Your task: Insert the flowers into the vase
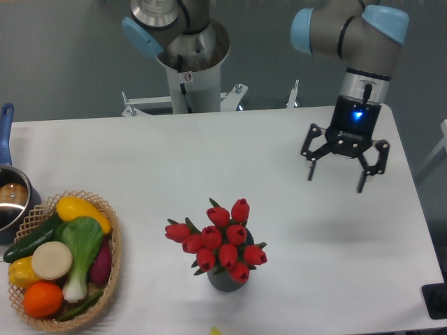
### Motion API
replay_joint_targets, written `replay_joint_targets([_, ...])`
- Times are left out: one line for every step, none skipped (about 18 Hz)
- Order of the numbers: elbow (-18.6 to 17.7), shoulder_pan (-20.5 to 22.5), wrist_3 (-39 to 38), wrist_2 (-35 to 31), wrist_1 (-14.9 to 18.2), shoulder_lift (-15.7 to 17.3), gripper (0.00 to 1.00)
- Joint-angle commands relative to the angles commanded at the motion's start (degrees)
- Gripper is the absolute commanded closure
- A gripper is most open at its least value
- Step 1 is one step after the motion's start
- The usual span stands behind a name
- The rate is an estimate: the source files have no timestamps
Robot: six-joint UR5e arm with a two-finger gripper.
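The flowers (220, 241), a bunch of red tulip buds with green leaves, stand upright in the vase (225, 280), a small dark grey ribbed cylinder near the table's front middle. Only the vase's lower part shows under the buds. My gripper (336, 183) hangs open over the right side of the table, well up and to the right of the flowers, with nothing between its fingers.
A wicker basket (112, 258) of toy vegetables sits at the front left. A steel pot (12, 202) with a blue handle stands at the left edge. The arm's base (188, 63) rises behind the table's far edge.
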State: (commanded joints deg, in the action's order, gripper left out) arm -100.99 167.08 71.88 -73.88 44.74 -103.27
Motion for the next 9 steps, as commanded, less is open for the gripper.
replay_joint_targets([0.09,0.09,1.06,-2.3,0.0,-0.17,0.0])
replay_joint_targets([0.26,0.09,1.59,-3.97,0.17,-0.35,0.0])
replay_joint_targets([0.18,0.26,1.77,-5.73,0.26,-0.35,0.0])
replay_joint_targets([0.18,0.35,1.95,-7.32,0.26,-0.44,0.0])
replay_joint_targets([0.18,0.53,2.21,-8.29,0.26,-0.44,0.0])
replay_joint_targets([0.0,0.79,2.82,-8.91,0.35,-0.44,0.0])
replay_joint_targets([-0.17,1.14,3.35,-9.52,0.35,-0.44,0.0])
replay_joint_targets([-0.61,1.93,3.27,-10.31,0.44,-0.53,0.0])
replay_joint_targets([-1.14,2.8,3.35,-10.49,0.53,-0.62,0.0])
